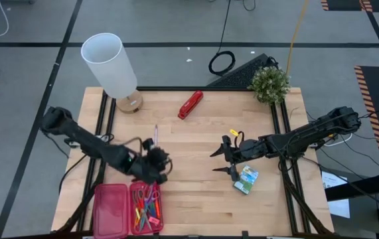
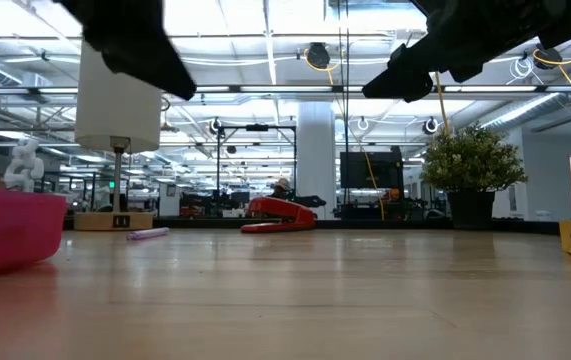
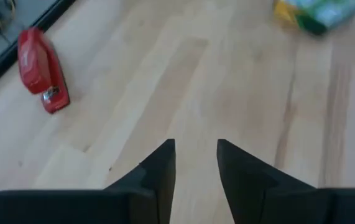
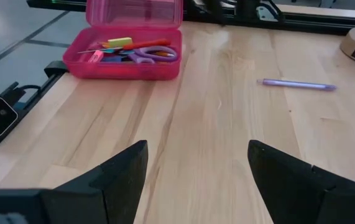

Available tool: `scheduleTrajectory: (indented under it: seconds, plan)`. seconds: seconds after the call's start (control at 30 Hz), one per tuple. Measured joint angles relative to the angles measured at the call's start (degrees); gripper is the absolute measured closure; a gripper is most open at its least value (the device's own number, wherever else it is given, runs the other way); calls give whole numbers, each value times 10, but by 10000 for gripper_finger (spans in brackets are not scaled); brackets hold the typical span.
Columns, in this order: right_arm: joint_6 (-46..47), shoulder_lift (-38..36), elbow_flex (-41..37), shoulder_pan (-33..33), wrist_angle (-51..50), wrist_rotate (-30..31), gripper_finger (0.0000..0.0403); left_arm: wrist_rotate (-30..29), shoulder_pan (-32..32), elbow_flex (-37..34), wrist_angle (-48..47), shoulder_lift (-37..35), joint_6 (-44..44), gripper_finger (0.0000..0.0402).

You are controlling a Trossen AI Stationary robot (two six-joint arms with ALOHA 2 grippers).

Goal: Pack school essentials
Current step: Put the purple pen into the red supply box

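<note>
An open pink pencil case [image 1: 126, 209] lies at the near left. Its tray [image 4: 133, 40] holds scissors, pens and small erasers. A purple pen [image 1: 155, 135] lies flat on the table beyond the case. A green-yellow crayon box [image 1: 246, 179] lies right of centre. My left gripper [image 1: 166, 162] hovers just beyond the case, its fingers [image 3: 196, 162] a little apart with nothing between them. My right gripper [image 1: 217, 161] hangs partly open just left of the crayon box, facing the case [image 4: 196, 162], and touches nothing.
A red stapler [image 1: 190, 104] lies at the far middle. A white lamp [image 1: 113, 66] stands at the far left and a potted plant [image 1: 269, 84] at the far right. Bare wood lies between the two grippers.
</note>
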Motion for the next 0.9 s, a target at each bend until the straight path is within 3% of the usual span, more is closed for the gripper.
scheduleTrajectory:
  seconds: [0.3, 0.47, 0.67, 0.9]
  plan:
    - [-3, 0, 0, 0, 15, -1, 133, 24, 49, 1, -6, -107, -48, 282]
    - [-3, 0, 0, 0, 47, -2, 133, 22, 76, 1, -33, -140, -183, 282]
    - [-28, 0, 0, 0, 49, -1, 133, 21, 117, 1, -128, -137, -315, 282]
    - [-29, 0, 0, 0, 52, -1, 133, 37, 167, 0, -222, -86, -422, 282]
